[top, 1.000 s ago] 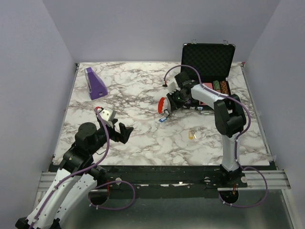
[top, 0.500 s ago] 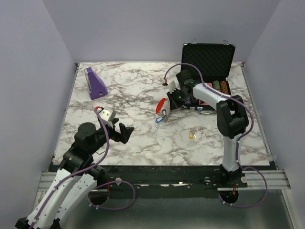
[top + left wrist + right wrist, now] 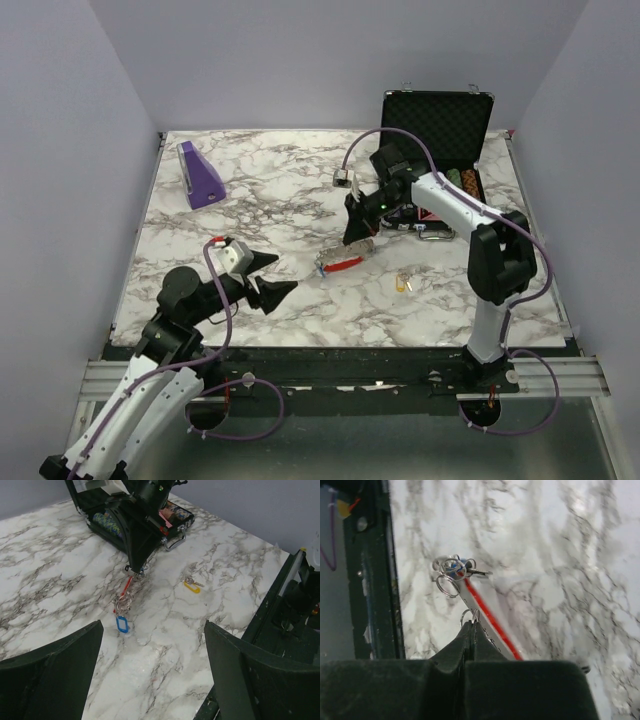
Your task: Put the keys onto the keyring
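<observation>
My right gripper [image 3: 353,238] [image 3: 471,623] is shut on a thin ring of the keyring [image 3: 451,576]. The bunch hangs from it down to the marble, with its red strip [image 3: 344,264] [image 3: 128,585] slanting and its loops [image 3: 123,600] below. A blue key [image 3: 122,624] tag lies at the bunch's lower end. The yellow key [image 3: 403,284] [image 3: 191,585] lies alone on the table, right of the bunch. My left gripper [image 3: 284,272] [image 3: 153,626] is open, over the table just left of the bunch, with nothing between its fingers.
An open black case [image 3: 436,122] [image 3: 102,522] with poker chips stands at the back right, behind the right arm. A purple wedge [image 3: 200,176] sits at the back left. The table's near edge and a black rail [image 3: 295,610] run close to the left gripper.
The right gripper shut on the keyring and carried it nearer and leftward, stretching the bunch out. The left arm swung forward and right toward it, its jaws narrowing slightly.
</observation>
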### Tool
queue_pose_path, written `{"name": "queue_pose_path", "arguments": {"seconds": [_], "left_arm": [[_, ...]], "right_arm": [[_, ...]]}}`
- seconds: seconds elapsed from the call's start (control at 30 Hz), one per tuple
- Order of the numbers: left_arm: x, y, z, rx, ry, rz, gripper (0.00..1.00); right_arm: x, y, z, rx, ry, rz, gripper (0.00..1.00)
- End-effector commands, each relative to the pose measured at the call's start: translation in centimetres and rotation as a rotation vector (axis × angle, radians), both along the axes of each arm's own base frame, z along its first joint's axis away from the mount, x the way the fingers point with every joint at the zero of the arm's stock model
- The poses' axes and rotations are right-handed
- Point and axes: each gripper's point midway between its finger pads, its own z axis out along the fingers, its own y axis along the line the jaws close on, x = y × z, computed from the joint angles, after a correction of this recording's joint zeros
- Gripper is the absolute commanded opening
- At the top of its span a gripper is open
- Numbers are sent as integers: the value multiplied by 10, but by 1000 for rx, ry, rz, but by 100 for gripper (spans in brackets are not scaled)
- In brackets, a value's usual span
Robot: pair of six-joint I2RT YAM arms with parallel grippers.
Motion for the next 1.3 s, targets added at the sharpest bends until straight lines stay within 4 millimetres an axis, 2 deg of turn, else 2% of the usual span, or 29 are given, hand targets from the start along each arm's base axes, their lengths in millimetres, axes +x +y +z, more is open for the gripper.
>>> {"name": "queue_pose_path", "arguments": {"seconds": [0.0, 0.1, 0.13, 0.3, 0.5, 0.67, 0.8, 1.07, 1.27], "left_arm": [[-8, -22, 5, 9, -64, -176, 79], [-8, -31, 0, 39, -64, -238, 75], [-7, -35, 5, 35, -94, -259, 73], [1, -45, -1, 69, -80, -302, 69], [7, -50, -15, 94, -21, -316, 59], [7, -58, -24, 99, 23, -332, 52], [4, -68, -33, 121, 60, -360, 51], [-9, -81, -50, 179, 92, -408, 49], [-1, -81, -55, 207, 96, -373, 49]], "right_arm": [[-55, 16, 47, 179, -26, 245, 1], [-79, 19, 56, 236, -37, 349, 1], [-84, 20, 58, 246, -43, 371, 1], [-113, 21, 61, 318, -90, 492, 1], [-136, 23, 52, 311, -165, 598, 1], [-139, 30, 41, 278, -170, 605, 1], [-138, 32, 39, 277, -163, 600, 1], [-141, 33, 43, 306, -145, 598, 1], [-144, 34, 46, 323, -141, 607, 1]]}}
